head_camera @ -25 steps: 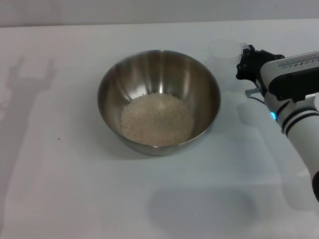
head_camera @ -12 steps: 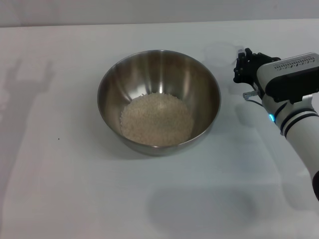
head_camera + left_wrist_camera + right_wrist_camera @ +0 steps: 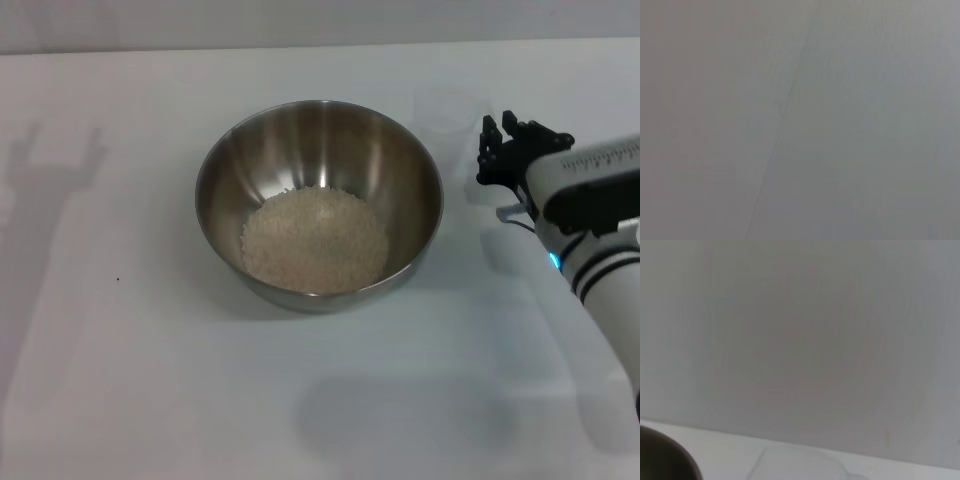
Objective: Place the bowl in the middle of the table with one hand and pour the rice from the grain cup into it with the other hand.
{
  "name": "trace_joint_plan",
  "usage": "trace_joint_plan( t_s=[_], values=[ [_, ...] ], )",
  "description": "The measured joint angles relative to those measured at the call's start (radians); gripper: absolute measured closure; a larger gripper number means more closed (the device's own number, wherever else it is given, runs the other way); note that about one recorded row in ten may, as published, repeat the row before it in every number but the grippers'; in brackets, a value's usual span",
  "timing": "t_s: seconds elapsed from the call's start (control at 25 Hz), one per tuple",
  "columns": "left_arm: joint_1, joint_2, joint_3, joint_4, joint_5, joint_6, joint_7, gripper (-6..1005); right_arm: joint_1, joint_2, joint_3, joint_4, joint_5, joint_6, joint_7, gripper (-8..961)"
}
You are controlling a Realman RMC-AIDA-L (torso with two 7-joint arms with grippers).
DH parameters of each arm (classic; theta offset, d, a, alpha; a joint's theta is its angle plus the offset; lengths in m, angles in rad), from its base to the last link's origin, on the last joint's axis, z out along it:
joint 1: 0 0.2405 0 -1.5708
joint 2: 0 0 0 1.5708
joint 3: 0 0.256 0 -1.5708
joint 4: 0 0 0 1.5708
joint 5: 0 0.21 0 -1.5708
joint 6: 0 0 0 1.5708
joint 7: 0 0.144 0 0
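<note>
Here's the bowl (image 3: 319,205), a big round stainless-steel piece sitting near the middle of the table (image 3: 130,380), its brushed inner wall streaked with bright vertical reflections and its rim a thin shiny ring. Down in the bottom lies the rice (image 3: 314,240), a pale beige, granular heap spread in a rough disc, with a few stray grains clinging to the wall at its far edge.

Over on the right, the right gripper (image 3: 512,150) hovers above the tabletop, its black, blocky fingers pointing toward the far edge of the table, behind them a white wrist housing with dark bands and a small blue light. The fingers stand apart with a gap between them, and nothing sits in that gap.

Just beyond the bowl's far right rim, and just beside the gripper on its bowl side, stands the grain cup (image 3: 445,112): translucent, whitish plastic, faint against the white surface, upright with its round mouth facing up. It stands apart from the fingers, not touching them.

The right wrist view catches a dark curved edge of the bowl (image 3: 670,460) in one corner and the cup's pale outline (image 3: 800,465) nearby.

The left gripper isn't visible in any view; its wrist camera shows only a flat grey surface.
</note>
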Motion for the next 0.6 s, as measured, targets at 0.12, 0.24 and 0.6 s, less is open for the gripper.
trace_joint_plan(
  t_s=[0.12,0.24,0.6],
  values=[
    [0.003,0.000,0.001,0.000,0.000,0.001,-0.001,138,-0.041,0.000,-0.031,0.020,0.000,-0.061,-0.004,778],
    [0.004,0.000,0.002,0.000,0.000,0.002,-0.001,138,-0.092,-0.002,-0.064,0.043,0.000,-0.133,-0.017,777],
    [0.002,0.000,0.008,0.012,0.002,-0.004,0.009,138,-0.169,-0.008,-0.114,-0.008,-0.013,-0.595,0.060,716]
  ],
)
